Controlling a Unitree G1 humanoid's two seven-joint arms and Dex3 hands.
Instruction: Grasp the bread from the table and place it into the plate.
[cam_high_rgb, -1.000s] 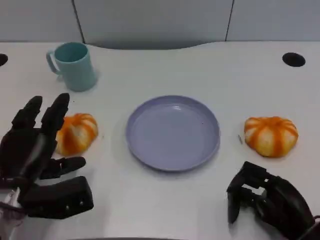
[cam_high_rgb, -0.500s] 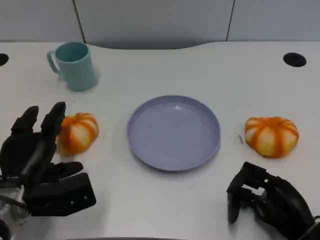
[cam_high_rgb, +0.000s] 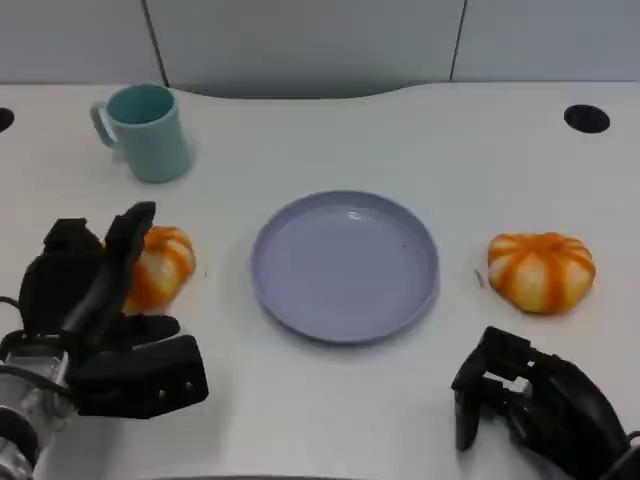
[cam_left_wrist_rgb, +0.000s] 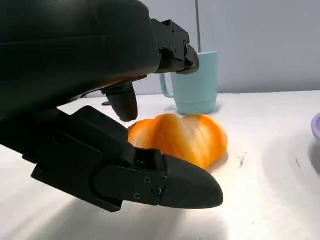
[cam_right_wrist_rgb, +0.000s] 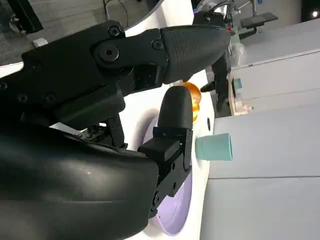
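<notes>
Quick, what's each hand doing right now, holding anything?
Left hand: open, fingers spread over the left bread, not gripping it.
Right hand: fingers curled in, holding nothing.

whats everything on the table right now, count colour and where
bread: 2, orange with white stripes; one at the table's left side beside the left hand, one at the right side, right of the plate
plate: 1, lilac, table centre, nothing on it
mug: 1, teal, far left, behind the left bread
table: 1, white, dark round hole far right
left hand: black, fingers spread around the left bread, nothing held
right hand: black, fingers curled, near right, holding nothing
</notes>
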